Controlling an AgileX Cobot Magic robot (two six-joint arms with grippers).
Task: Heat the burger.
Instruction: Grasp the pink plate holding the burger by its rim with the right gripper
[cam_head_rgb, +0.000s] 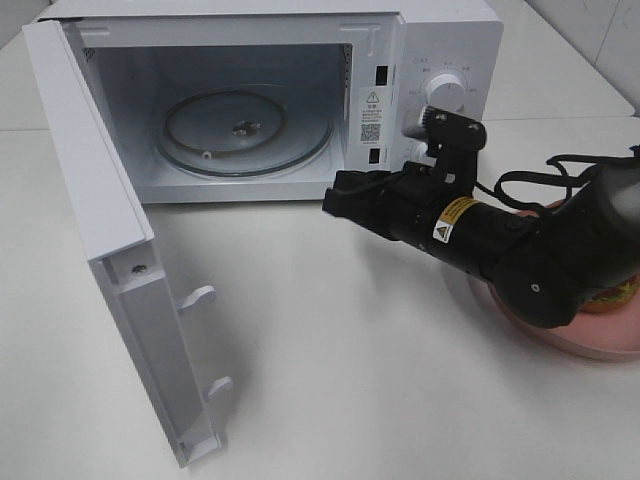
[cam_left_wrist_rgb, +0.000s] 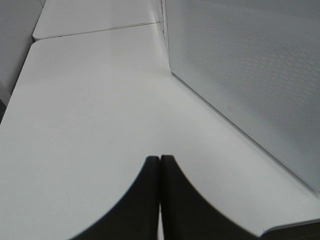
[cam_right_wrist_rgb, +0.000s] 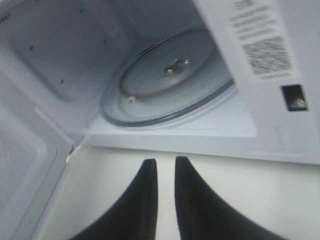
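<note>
I hold my right hand (cam_right_wrist_rgb: 166, 161), narrowly parted and empty, before the open white microwave oven (cam_head_rgb: 445, 45); my left hand (cam_left_wrist_rgb: 160, 158) is pressed shut.

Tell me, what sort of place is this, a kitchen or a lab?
Likely a robotics lab staged as a kitchen: an open white microwave stands on a plain white table, and a black robot arm reaches toward it.

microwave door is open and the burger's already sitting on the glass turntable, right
The door is open, yes, but the glass turntable is bare. The exterior high view shows the burger on the pink plate, mostly hidden by the right arm.
</note>
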